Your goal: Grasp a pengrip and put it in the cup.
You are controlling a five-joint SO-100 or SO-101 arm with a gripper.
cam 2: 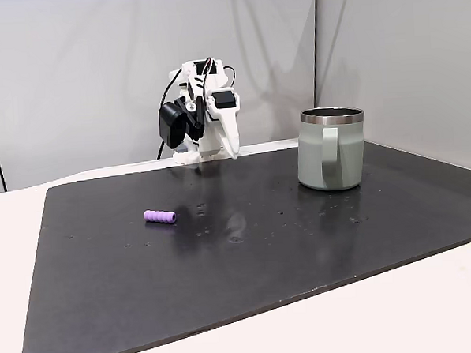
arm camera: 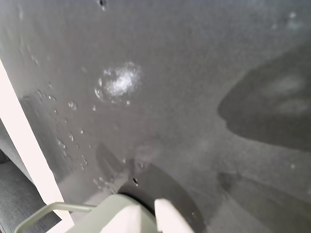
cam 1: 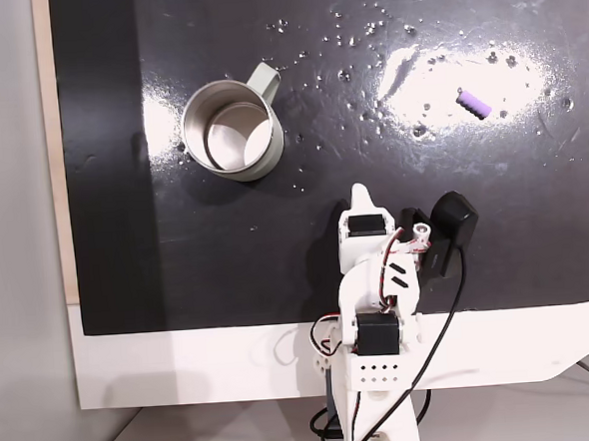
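Note:
The pengrip (cam 1: 473,103), a small light-purple tube, lies on its side on the black mat at the upper right in a fixed view, and at the left (cam 2: 160,217) in the other. The cup (cam 1: 231,129), a pale grey-green steel mug with a side handle, stands upright at the upper left; the other fixed view has it at the right (cam 2: 330,149). My gripper (cam 1: 361,192) is shut and holds nothing. It hangs folded near the arm's base (cam 2: 232,150), well apart from both. In the wrist view a white fingertip (arm camera: 167,217) shows beside the cup (arm camera: 104,214).
A shiny black mat (cam 1: 307,260) covers the white table (cam 1: 183,367). Small specks and glare patches dot its far side. A pale wall (cam 2: 72,66) stands behind the arm. Open mat lies between the gripper, the cup and the pengrip.

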